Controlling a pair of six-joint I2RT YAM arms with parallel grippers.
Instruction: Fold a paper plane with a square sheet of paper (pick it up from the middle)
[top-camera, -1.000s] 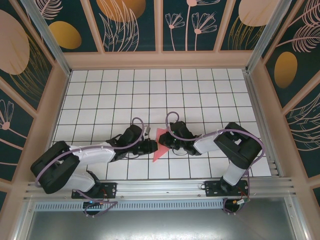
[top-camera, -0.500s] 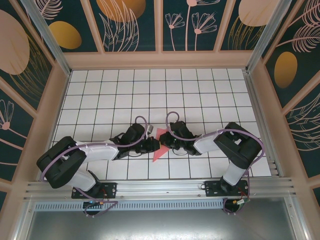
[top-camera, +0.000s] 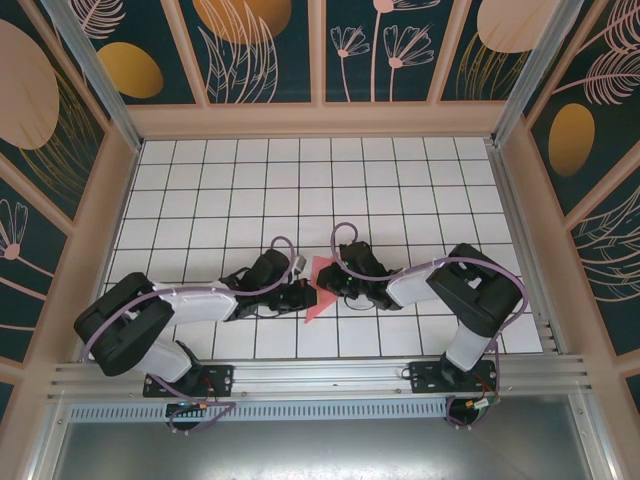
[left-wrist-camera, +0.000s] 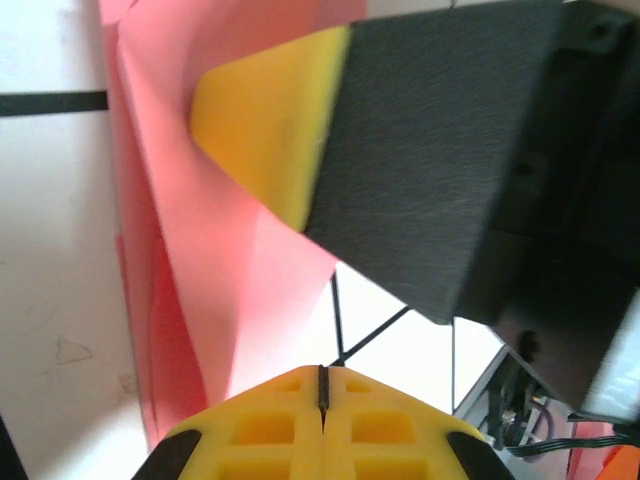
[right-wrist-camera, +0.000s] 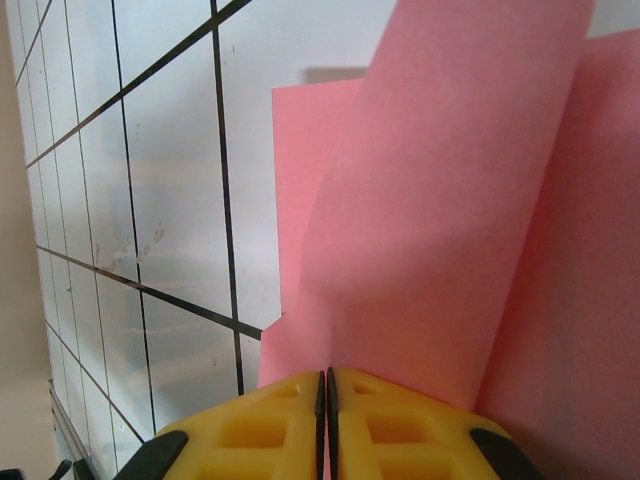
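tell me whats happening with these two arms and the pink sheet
Both arms are working on the pink paper at the front middle of the table. The right gripper is shut on a lifted flap, the left gripper shut on its opposite edge. It is partly folded, not yet a plane.

Top camera looks down; 2 wrist cameras closely share the pink paper (top-camera: 316, 300)

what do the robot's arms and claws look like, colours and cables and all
The left arm and right arm both have white links between bulky black joints, each with a thin purple cable looping near the wrist. The left claw and right claw have black bodies ending in yellow fingertips with square moulded recesses.
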